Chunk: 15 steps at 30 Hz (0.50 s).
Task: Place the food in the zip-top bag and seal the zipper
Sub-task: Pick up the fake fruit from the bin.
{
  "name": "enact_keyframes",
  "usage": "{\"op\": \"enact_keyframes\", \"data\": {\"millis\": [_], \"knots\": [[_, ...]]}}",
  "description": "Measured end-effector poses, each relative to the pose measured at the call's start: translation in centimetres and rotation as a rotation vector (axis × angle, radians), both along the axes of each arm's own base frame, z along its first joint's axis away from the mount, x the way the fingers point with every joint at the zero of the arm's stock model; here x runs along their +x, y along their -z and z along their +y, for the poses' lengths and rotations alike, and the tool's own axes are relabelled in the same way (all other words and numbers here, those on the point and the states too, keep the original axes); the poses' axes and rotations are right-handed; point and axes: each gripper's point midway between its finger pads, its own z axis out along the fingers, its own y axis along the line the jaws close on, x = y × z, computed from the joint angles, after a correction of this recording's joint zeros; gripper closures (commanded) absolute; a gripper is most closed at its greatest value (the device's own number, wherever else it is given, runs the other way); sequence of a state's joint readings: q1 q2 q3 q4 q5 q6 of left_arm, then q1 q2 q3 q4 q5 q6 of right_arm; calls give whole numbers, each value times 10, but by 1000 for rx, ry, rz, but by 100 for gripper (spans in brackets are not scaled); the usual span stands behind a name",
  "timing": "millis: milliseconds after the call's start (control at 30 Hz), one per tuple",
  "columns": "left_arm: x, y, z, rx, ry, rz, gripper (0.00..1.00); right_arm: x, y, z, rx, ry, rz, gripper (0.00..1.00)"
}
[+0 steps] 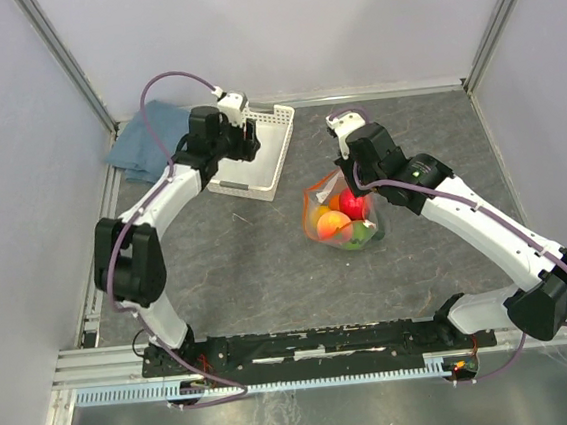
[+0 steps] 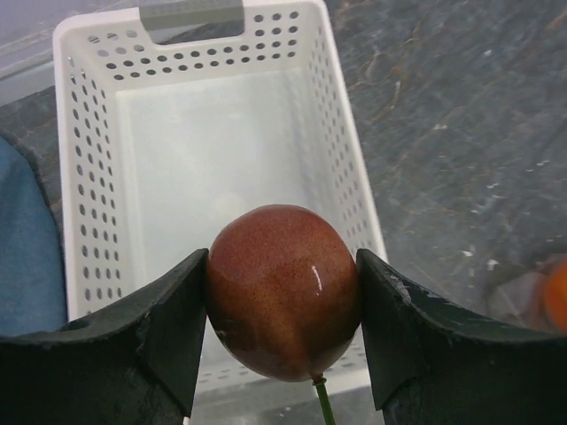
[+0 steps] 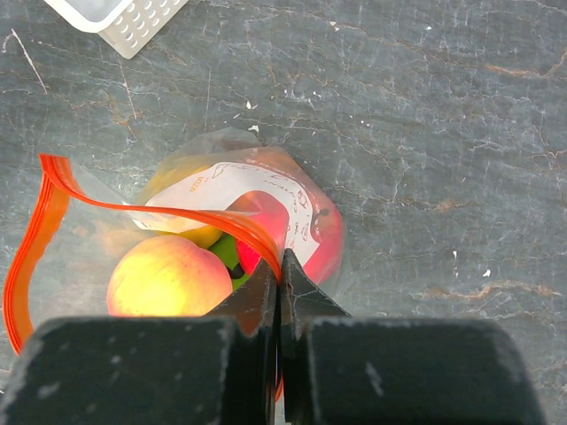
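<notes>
Dark grey, veined surface (image 1: 270, 284), flecked white in places, boxed in by pale walls (image 1: 16, 148) and metal corner posts (image 1: 62, 53). At the back left, blue cloth (image 1: 146, 140) just beside white slotted basket (image 1: 275, 148). Left jaws clamped on brown fruit (image 2: 283, 292) over the basket. Near centre, zip-top bag (image 1: 317, 224) resting on the surface, mouth open, with peach, red and green food (image 3: 168, 279) inside. Right jaws pinched tight on its orange-red zipper (image 3: 35, 230).
</notes>
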State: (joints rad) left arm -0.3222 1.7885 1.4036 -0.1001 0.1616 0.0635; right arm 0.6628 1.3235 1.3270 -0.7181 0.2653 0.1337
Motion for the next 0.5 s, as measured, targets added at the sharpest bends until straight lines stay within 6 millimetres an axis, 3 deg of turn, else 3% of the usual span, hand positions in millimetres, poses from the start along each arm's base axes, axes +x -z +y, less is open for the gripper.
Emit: {"op": "enact_keyframes", "data": {"millis": [267, 500], "knots": [[-74, -24, -19, -197, 30, -1, 64, 0, 2, 2, 16, 7, 6, 98], [-134, -79, -36, -409, 75, -100, 62, -2, 3, 5, 36, 5, 15, 98]]}}
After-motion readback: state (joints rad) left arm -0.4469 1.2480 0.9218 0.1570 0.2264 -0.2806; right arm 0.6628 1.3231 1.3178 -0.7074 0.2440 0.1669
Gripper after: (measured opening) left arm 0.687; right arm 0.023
